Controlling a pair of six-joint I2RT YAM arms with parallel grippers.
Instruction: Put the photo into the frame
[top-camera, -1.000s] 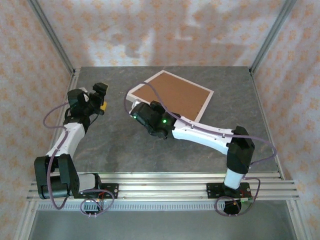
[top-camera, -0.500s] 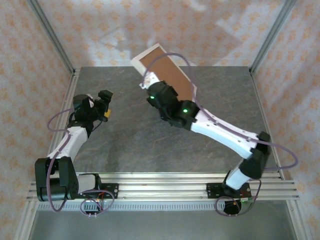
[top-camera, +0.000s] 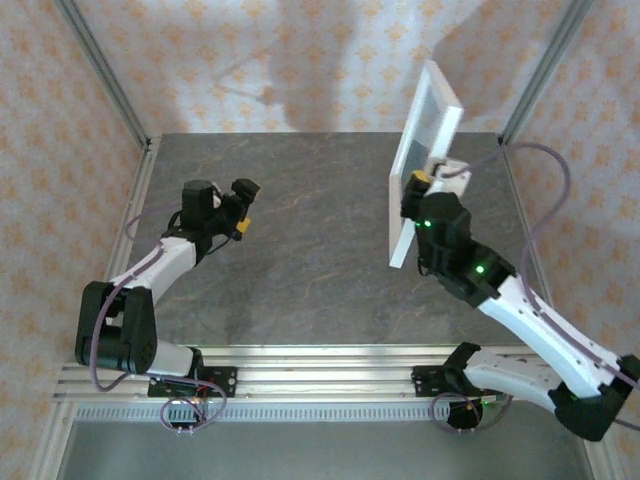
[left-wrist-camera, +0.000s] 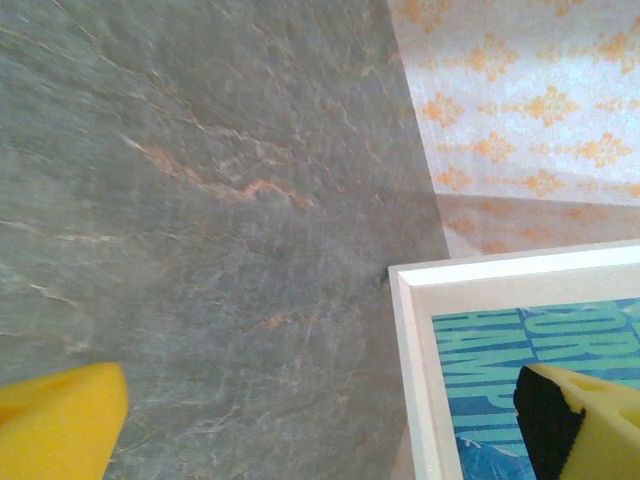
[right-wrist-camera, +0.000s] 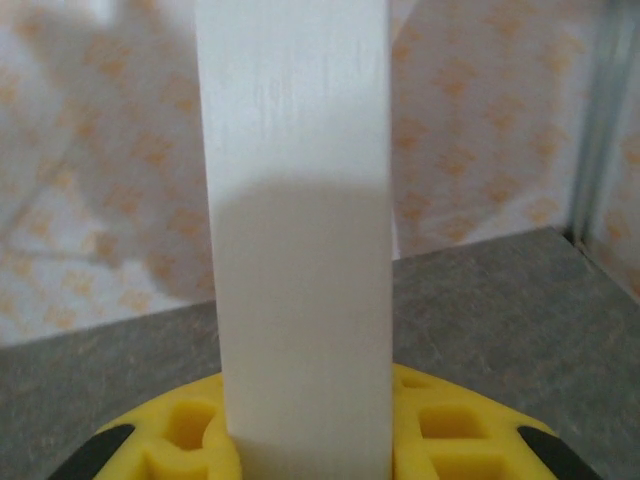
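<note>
The frame (top-camera: 432, 115) is carrying the photo (left-wrist-camera: 490, 375): in the left wrist view the teal print with pale lettering is sitting inside the thin white border, its corner tucked close to the frame's inner corner. Whether the print is lying flush in the recess cannot be told. The frame is standing almost upright on the right side of the table (top-camera: 300, 280), its face turning toward the left arm and its top edge reaching up in front of the patterned back wall; whether its lower corner is touching the table is not clear. The right gripper (top-camera: 422, 185) is clenching one long edge of the frame about halfway along, and in the right wrist view the white edge is rising straight up between its yellow pads (right-wrist-camera: 180, 435). The left gripper (top-camera: 243, 205) is hanging over the left half of the table, well apart from the frame, with its jaws spread wide and grasping nothing.
</note>
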